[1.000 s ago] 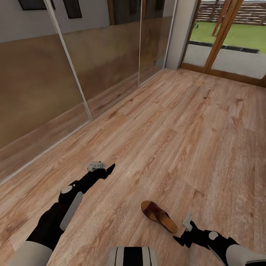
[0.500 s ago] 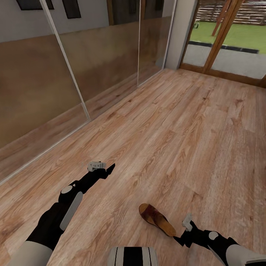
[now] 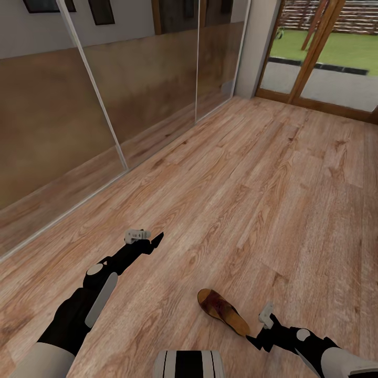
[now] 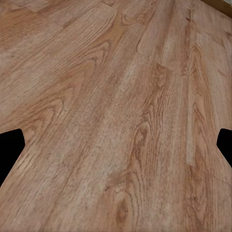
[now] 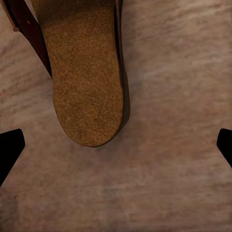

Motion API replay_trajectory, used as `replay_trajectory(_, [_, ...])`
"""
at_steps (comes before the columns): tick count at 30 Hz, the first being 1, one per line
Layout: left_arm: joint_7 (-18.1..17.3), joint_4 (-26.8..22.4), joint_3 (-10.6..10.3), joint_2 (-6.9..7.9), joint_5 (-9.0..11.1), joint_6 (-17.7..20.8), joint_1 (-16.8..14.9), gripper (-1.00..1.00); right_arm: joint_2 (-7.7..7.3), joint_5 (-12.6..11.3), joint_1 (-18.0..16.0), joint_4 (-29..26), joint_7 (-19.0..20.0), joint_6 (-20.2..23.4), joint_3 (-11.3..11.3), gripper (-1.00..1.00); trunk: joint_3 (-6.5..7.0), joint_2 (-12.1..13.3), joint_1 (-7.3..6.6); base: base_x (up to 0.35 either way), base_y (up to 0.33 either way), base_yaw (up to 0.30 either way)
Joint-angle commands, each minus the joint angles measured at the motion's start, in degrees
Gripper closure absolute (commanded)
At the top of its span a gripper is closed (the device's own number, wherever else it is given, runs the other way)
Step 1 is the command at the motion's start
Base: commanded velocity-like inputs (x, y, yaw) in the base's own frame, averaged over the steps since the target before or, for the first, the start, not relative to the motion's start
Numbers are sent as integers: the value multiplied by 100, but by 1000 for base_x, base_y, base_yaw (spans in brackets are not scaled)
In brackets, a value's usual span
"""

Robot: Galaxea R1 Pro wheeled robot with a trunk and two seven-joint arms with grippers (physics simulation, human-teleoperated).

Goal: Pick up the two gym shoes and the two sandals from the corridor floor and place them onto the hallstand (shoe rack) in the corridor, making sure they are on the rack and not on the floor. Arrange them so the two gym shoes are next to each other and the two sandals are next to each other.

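The right gripper (image 3: 256, 338) is hanging open just beside the heel of one sandal (image 3: 222, 312), which is lying flat on the corridor floor (image 3: 252, 199), not yet lifted; farther out, the left gripper (image 3: 157, 240) is waiting open over bare planks

1. One sandal (image 3: 223, 312) is laid flat on the corridor floor (image 3: 273, 199), near the robot's base, right of centre
2. The right gripper (image 3: 255, 342) is placed just beside the sandal's heel end
3. The left gripper (image 3: 158, 239) is held well apart, to the sandal's left and farther forward
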Motion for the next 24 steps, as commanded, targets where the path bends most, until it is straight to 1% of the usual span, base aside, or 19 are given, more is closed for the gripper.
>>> replay_trajectory(1, [-4, -5, -4, 4, 60, 42, -2, -100, -3, -17, -2, 0, 4, -23, 45, -100, -12, -2, -1, 0, 0, 0])
replay_trajectory(2, [-4, -5, -4, 4, 60, 42, -2, -100, -3, -17, -2, 0, 4, -25, 45, -100, -19, -2, -1, 0, 0, 0])
replay_trajectory(10, [-4, -5, -4, 4, 60, 42, -2, -100, -3, -17, -2, 0, 4, -22, 46, -100, -269, -12, 20, 0, 0, 0])
replay_trajectory(21, [-4, -5, -4, 4, 60, 42, -2, -100, -6, -17, -2, 0, 4, -23, 46, -100, -344, -12, 20, 0, 0, 0])
replay_trajectory(24, [-4, -5, -4, 4, 60, 42, -2, -100, -7, -17, -2, 0, 4, -23, 41, -100, -413, -16, 27, 0, 0, 0])
